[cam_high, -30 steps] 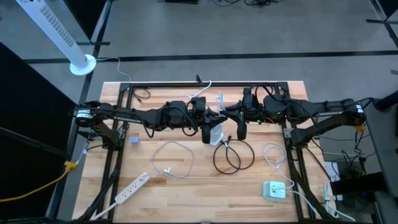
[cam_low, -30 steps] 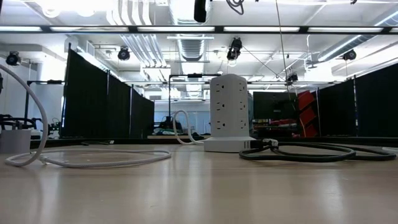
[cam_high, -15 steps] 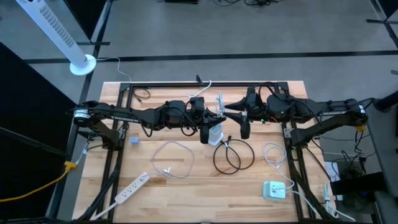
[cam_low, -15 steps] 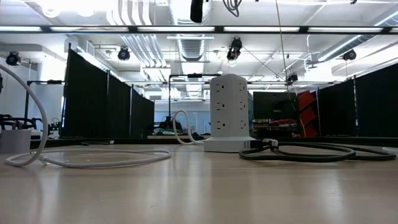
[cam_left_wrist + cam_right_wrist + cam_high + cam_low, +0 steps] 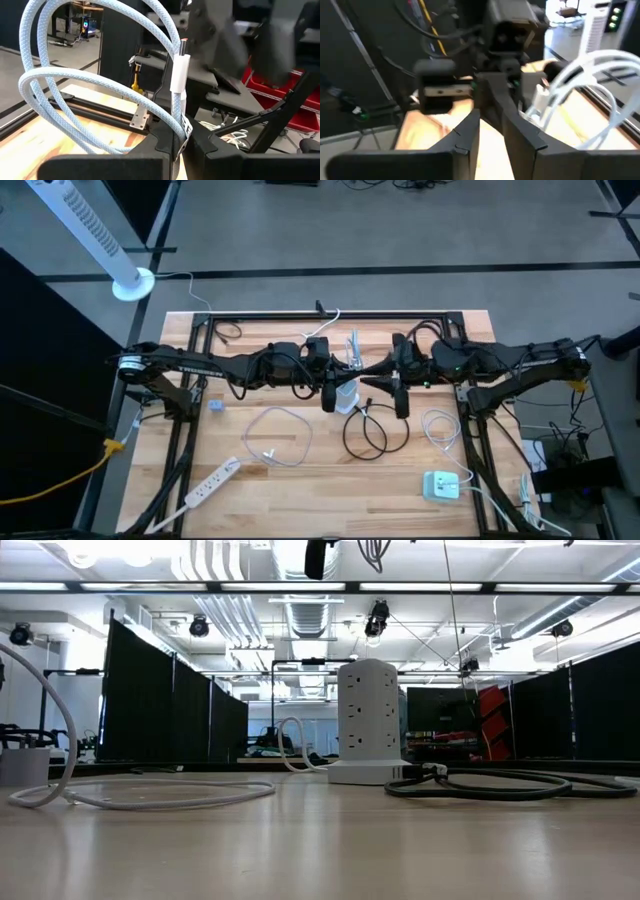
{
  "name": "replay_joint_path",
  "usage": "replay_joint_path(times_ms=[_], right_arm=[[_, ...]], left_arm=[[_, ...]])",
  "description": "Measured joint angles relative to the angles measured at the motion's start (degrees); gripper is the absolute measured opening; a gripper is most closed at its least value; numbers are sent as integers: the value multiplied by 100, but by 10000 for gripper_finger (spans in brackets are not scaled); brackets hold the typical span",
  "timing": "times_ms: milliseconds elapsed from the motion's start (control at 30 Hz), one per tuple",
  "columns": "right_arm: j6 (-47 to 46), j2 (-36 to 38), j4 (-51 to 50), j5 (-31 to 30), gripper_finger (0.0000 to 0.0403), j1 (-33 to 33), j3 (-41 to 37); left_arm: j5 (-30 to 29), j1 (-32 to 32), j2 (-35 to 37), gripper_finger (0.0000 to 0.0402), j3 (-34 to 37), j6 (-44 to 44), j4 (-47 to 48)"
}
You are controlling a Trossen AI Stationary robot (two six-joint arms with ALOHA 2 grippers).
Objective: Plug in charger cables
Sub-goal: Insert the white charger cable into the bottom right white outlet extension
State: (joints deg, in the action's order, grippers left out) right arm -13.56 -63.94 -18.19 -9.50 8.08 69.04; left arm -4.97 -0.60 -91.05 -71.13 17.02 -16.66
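Left gripper [image 5: 179, 145], raised over the table's middle, was clamped on a pale blue-white braided cable [image 5: 100, 80], plug end [image 5: 180, 72] standing upright above its fingers. Right gripper [image 5: 492, 132], close beside it, showed a narrow gap between its fingers, nothing visibly held. Black cable [image 5: 372, 432] lay looped just near of both; white cable [image 5: 278, 435] lay looped at near left.

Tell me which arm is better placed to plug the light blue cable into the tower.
Left. The left gripper holds the light blue cable beside the power tower; the right gripper grips nothing.
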Motion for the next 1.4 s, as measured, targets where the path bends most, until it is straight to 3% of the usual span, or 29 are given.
replay_joint_path(times_ms=[200,433,700,1100,1400], right_arm=[[15,-26,-156,-547,19,-87,0],[66,-26,-235,-555,1,-99,0],[-34,-31,-268,-555,9,-99,2],[-150,-258,-268,-550,64,-99,2],[-138,-201,-210,-548,45,-123,0]], left_arm=[[205,-10,0,7,0,-142,-40],[229,-11,0,7,0,-148,-37],[297,-11,0,7,0,-162,-25],[374,-11,-2,7,0,-411,-18],[358,-11,-2,7,0,-409,13]])
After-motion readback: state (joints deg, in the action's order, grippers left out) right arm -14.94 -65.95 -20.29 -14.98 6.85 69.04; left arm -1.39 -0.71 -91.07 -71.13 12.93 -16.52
